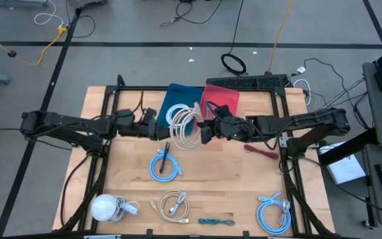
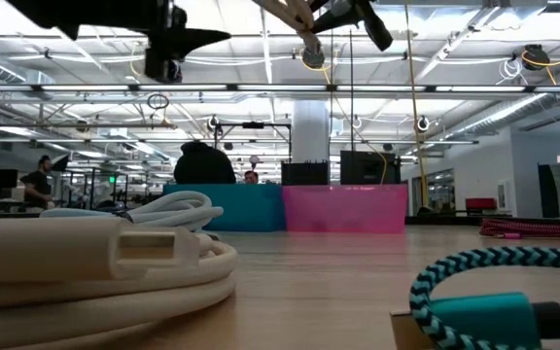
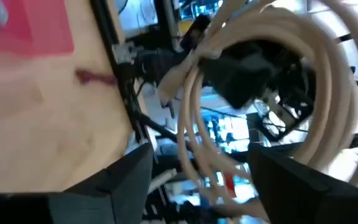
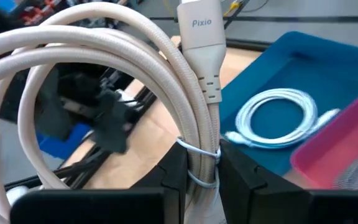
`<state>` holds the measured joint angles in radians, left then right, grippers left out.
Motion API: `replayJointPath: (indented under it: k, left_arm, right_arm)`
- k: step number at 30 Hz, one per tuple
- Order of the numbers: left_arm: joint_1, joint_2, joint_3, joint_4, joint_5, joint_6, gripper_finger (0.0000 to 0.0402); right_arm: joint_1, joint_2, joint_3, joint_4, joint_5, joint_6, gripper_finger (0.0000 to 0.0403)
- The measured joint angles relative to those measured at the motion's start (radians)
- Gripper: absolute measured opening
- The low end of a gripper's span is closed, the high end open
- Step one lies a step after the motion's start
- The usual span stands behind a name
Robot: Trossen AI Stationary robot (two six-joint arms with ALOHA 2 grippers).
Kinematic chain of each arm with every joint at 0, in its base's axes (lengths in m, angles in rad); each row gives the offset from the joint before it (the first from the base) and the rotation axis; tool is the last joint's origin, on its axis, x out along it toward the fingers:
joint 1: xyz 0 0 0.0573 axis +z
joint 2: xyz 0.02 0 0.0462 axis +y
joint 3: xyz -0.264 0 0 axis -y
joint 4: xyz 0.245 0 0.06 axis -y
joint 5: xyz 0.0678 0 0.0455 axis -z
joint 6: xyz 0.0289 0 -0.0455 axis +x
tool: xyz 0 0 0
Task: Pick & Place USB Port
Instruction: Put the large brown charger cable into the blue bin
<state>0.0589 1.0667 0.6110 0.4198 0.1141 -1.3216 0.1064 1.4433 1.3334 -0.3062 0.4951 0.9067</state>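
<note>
A cream USB cable, wound into a coil point(image 1: 184, 125), hangs in the air just in front of the blue tray point(image 1: 178, 96). My right gripper point(image 1: 203, 131) comes from the table's right and is shut on the coil. Its white plug point(image 4: 201, 37), marked Pixio, sticks out past the fingers. My left gripper point(image 1: 166, 133) comes from the left and stands open at the coil's other side. In the left wrist view, loops of the coil point(image 3: 328, 93) run down between its spread fingers point(image 3: 123, 180). A white cable point(image 4: 278, 118) lies in the blue tray, and the pink tray point(image 1: 221, 99) stands beside it. My right gripper pinches the coil's bundled strands point(image 4: 199, 163) between its two fingers, at the thin tie just behind the plug. The fingers come from the table's right, slanting slightly down, and lie across the bundle. The coil is lifted clear of the table. Whether my left gripper touches the coil, I cannot tell.
On the near half of the table lie a blue coil point(image 1: 166, 164), a beige coil point(image 1: 172, 204), a white round thing point(image 1: 105, 207), a light-blue coil point(image 1: 274, 212) and a small teal cable point(image 1: 216, 221). A maroon cable point(image 1: 260, 151) lies at the right.
</note>
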Motion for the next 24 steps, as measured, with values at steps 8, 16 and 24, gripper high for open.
replayJointPath:
  k: [8,16,24]
  left_arm:
    - [0.054,0.050,0.081,-0.005,0.080,0.045,0.0290]
    - [0.086,0.045,0.081,-0.022,0.126,0.053,0.0274]
    - [0.135,-0.040,0.081,-0.034,0.141,0.069,0.0273]
  right_arm:
    - [-0.009,0.015,0.001,0.002,-0.022,-0.002,0.0049]
    - [-0.009,0.005,0.001,0.004,0.001,-0.009,0.0049]
    - [-0.009,0.006,0.001,0.027,0.000,-0.004,0.0049]
